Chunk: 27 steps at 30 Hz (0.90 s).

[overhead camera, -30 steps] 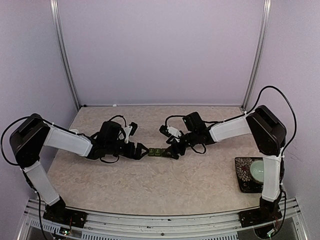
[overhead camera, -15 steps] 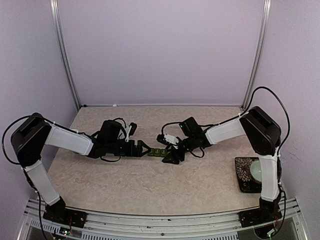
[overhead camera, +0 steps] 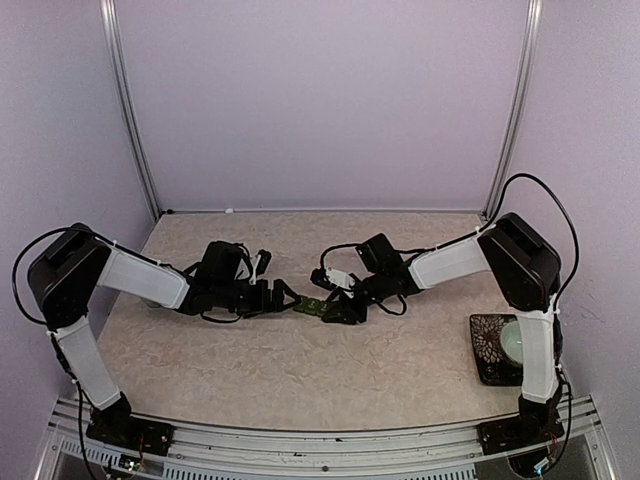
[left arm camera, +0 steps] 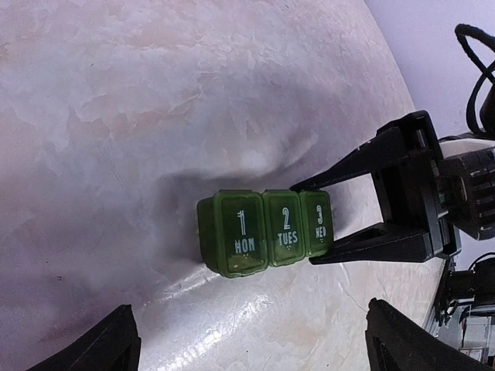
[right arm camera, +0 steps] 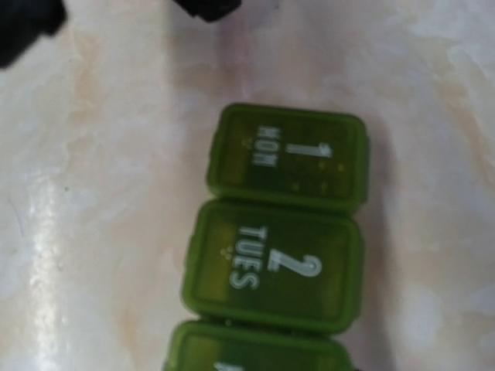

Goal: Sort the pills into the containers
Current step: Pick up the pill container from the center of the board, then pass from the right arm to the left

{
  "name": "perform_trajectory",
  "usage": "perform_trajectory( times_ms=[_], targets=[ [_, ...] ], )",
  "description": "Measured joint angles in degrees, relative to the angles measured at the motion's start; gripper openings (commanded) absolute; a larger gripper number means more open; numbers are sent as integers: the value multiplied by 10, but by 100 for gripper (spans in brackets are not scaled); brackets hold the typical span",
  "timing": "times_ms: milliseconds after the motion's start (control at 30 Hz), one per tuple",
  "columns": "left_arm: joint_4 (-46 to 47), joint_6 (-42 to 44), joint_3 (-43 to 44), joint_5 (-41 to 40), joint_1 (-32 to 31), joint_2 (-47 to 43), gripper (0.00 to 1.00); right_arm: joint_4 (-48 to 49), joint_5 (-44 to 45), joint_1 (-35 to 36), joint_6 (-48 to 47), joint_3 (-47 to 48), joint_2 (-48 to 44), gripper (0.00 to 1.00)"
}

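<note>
A small dark green pill-box strip (overhead camera: 316,306) (left arm camera: 267,232) (right arm camera: 274,255) lies flat near the middle of the glossy, beige marbled table (overhead camera: 300,380). It is translucent plastic: three joined square compartments with rounded corners and shut lids, lettered in white 1 MON, 2 TUES, 3 WED. From the right, the right gripper (overhead camera: 335,310) (left arm camera: 309,224) pinches the WED end between slim black fingers. On the left, just short of MON, the left gripper (overhead camera: 285,297) (left arm camera: 259,340) is spread wide.

I see a pale green bowl (overhead camera: 511,340) sitting on a dark patterned tray (overhead camera: 485,345) at the right. Both rest on the beige marbled table (overhead camera: 300,375).
</note>
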Motion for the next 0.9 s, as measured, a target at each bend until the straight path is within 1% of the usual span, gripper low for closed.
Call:
perform_trajectory(
  times_ms=[233,433,633,700,900],
  targets=[
    [2,-18,2,7,3,6,99,18,15,11,7,-9,-5,39],
    [22,-41,2,34,12,7,99,30,25,31,12,-48,-50,39],
    [110,-81,-22,97,22,7,98,55,29,48,18,-81,-110,38],
    [147,-98,-39,121,24,7,95,63,30,51,21,-88,-123,38],
    [240,-147,-66,182,24,7,81,68,33,58,24,-94,-135,39]
  ],
)
